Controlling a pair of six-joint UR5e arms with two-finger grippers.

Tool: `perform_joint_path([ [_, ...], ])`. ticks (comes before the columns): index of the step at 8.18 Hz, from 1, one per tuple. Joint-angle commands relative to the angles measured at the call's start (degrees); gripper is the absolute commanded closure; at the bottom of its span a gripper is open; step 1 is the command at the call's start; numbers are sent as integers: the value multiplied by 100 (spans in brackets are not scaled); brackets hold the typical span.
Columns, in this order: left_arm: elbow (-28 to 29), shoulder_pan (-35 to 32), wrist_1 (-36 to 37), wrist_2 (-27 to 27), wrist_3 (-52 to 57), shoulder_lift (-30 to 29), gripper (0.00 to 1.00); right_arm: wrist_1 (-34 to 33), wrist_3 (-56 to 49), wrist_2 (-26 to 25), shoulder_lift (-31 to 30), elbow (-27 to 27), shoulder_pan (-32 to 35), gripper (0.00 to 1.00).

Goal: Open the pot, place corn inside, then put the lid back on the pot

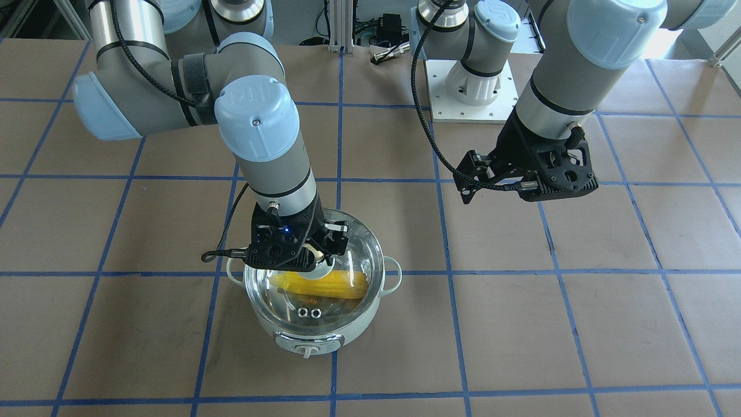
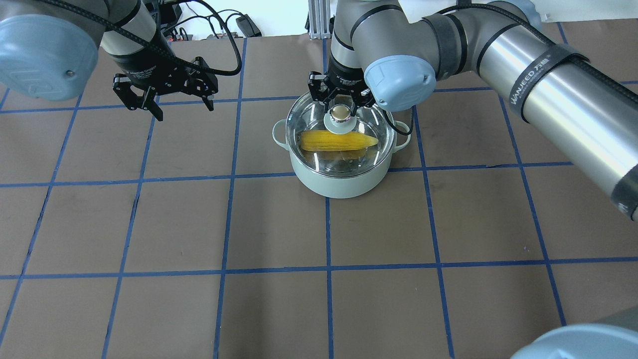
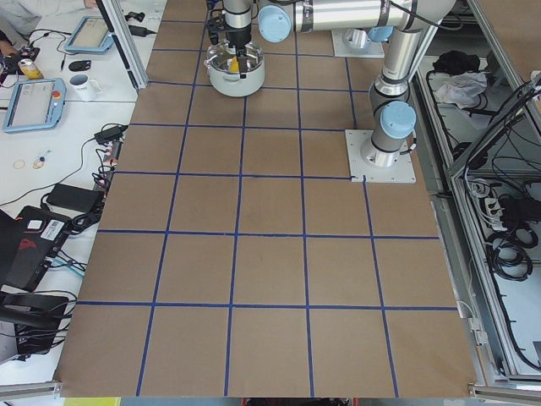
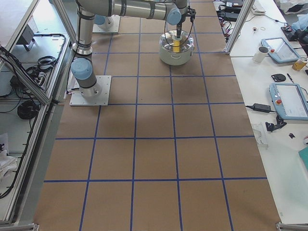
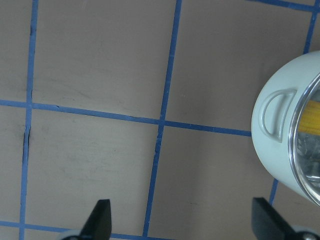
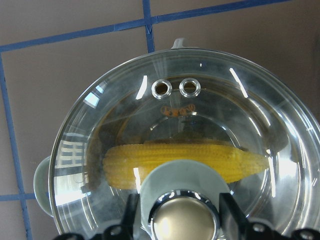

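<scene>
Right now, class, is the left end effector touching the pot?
Apart. The left wrist view shows bare table between the open left end effector and the pot.

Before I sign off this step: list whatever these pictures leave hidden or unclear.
Grip: the bottom edge of the right wrist view cuts off the right gripper; whether its jaws press the lid cannot be told.
Seating: in the overhead and front-facing views that gripper covers the far rim of the pot.
The corn: the left wrist view's right edge leaves only a sliver.
Side views: everything at the pot is too small.
</scene>
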Motion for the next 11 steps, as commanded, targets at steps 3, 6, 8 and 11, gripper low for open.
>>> perform_joint_path([
  [3, 9, -9, 3, -47, -8, -5, 0, -9, -11, -12, 35, 79, 0, 38],
  [6, 1, -9, 3, -29, -8, -5, 0, -10, -2, -21, 43, 149, 0, 27],
  [8, 0, -17, 3, -56, -8, -5, 0, -10, -2, -21, 43, 158, 0, 22],
  [11, 1, -17, 3, -38, -8, -5, 0, -10, -2, -21, 78, 167, 0, 21],
])
